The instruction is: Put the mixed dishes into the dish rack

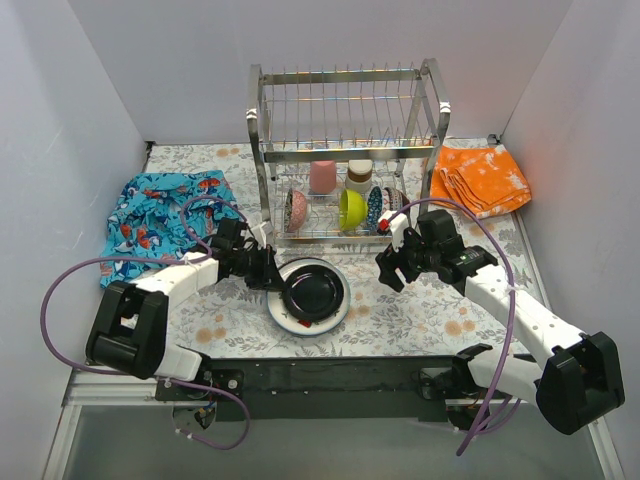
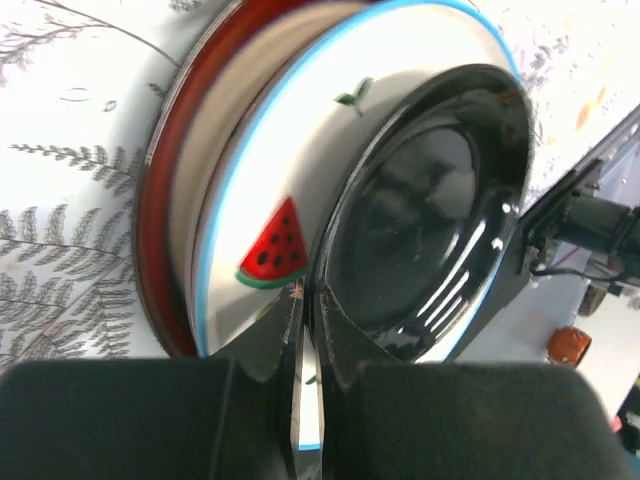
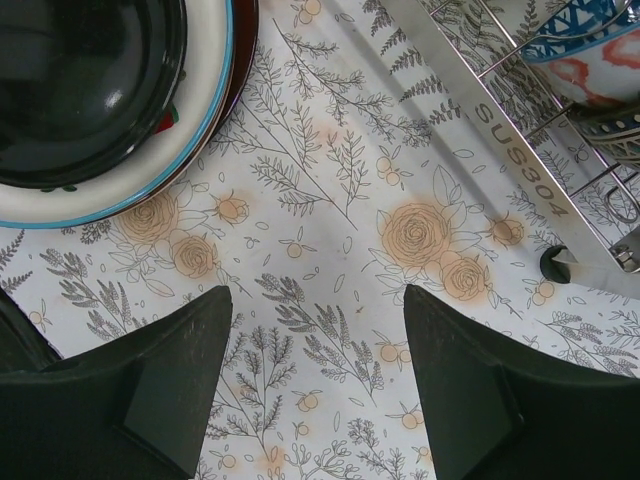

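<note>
You are pinching the black plate's (image 2: 420, 230) rim with the left gripper (image 2: 305, 305), jaws nearly closed on it. It is lying on the watermelon plate (image 2: 255, 180) in front of the rack (image 1: 345, 150). The right gripper (image 3: 318, 370) is hanging wide, empty. Be lifting slowly and tilting upright (glossy rim, probably slippery).

From high at the near edge I look down over the whole table (image 1: 400, 320). My wrist cameras sit close in; all three views share the black plate (image 1: 315, 290).
</note>
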